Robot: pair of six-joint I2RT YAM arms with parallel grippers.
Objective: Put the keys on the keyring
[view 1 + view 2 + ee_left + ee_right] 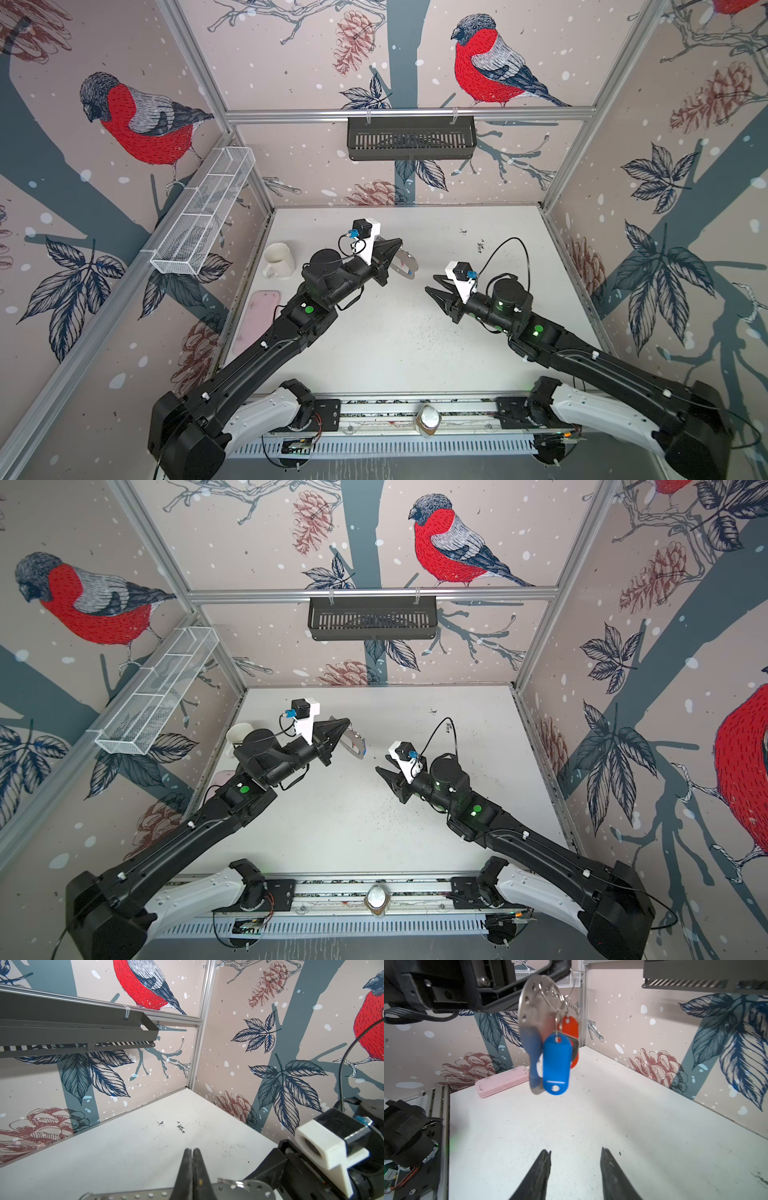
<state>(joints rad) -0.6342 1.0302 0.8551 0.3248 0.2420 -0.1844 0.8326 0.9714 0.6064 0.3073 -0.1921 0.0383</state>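
The keyring (532, 1012) is a flat silvery oblong plate with a row of small holes, held up in the air above the table. My left gripper (192, 1150) is shut on its edge, and the plate (249, 1188) sticks out to both sides of the closed fingers. The keys hang from wire loops threaded through the plate's holes, with a blue tag (556, 1064) in front and a red tag (569, 1024) behind. In both top views the keyring (405, 266) (355, 742) shows just past the left gripper (395, 247) (343, 726). My right gripper (576, 1152) (430, 289) (380, 769) is open and empty, a short way from the bunch.
A white mug (278, 259) and a pink case (257, 320) (502, 1082) sit at the table's left side. A black slotted basket (411, 137) hangs on the back wall. A white wire basket (203, 212) is on the left wall. A jar (428, 419) stands on the front rail.
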